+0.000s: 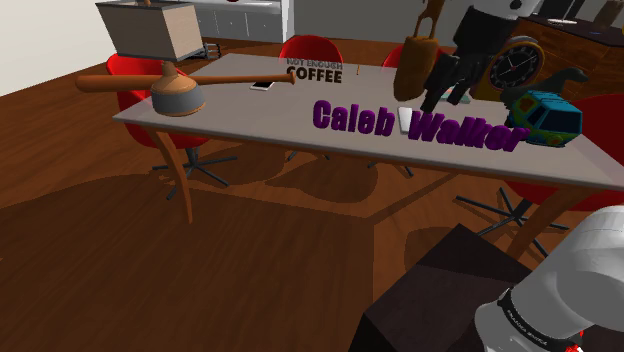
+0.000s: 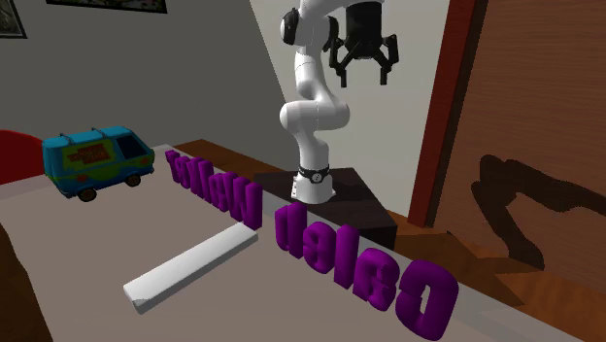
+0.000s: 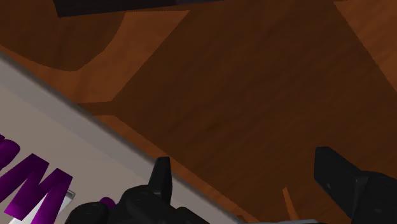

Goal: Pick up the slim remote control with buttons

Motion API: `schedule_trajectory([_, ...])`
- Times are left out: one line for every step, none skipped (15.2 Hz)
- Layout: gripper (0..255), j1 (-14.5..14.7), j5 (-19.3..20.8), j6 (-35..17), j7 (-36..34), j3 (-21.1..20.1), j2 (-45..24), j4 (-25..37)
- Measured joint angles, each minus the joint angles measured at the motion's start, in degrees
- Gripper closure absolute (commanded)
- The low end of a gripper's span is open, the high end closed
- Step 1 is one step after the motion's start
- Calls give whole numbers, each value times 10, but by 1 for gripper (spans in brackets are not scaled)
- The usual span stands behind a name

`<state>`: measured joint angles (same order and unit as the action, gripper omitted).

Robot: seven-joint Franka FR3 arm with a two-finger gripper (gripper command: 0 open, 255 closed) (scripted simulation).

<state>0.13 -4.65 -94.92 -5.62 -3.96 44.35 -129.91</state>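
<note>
Gripper (image 2: 362, 76): fingers apart, empty, over wood floor (image 3: 254, 95) off the table (image 2: 58, 243) edge | remote (image 2: 189, 267): white slab, flat on table beside purple letters (image 2: 320, 248)

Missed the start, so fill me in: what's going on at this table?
A white arm is set to pick up the remote, drawn as a plain white bar lying flat on the table beside the purple letters. The gripper hangs high in the air, open and holding nothing. Its wrist view looks mostly at wood floor past the table's edge, so the remote is not yet touched. A toy van stands farther along.
</note>
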Motion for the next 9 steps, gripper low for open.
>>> schedule_trajectory([0,0,0,0,0,0,0,0])
schedule_trajectory([0,-3,2,-5,0,2,-10,3])
schedule_trajectory([0,-7,5,-15,0,5,-22,4])
schedule_trajectory([0,-12,8,-23,0,9,-32,3])
schedule_trajectory([0,-17,10,-33,-4,10,-46,5])
schedule_trajectory([0,-22,13,-40,-5,14,-65,15])
schedule_trajectory([0,-27,16,-49,-8,17,-82,19])
schedule_trajectory([0,-33,19,-58,-7,22,-102,28])
schedule_trajectory([0,-38,22,-67,-8,26,-117,32])
